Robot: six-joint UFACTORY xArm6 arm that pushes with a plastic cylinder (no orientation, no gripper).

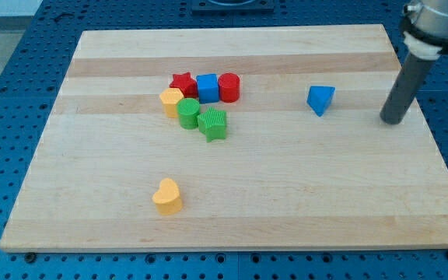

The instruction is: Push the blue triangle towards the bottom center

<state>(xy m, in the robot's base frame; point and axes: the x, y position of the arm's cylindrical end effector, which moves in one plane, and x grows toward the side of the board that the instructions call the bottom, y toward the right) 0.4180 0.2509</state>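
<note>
The blue triangle (pixel 320 99) lies on the wooden board (pixel 286 202), right of centre in the upper half. My tip (pixel 392 121) rests on the board near the right edge, well to the right of the blue triangle and slightly lower in the view. The tip touches no block. The dark rod rises from it towards the view's top right corner.
A cluster sits at the upper middle left: red star (pixel 182 82), blue cube (pixel 207 88), red cylinder (pixel 229 87), yellow hexagon (pixel 171 101), green cylinder (pixel 188 112), green star (pixel 214 124). A yellow heart (pixel 166 196) lies alone at the lower left.
</note>
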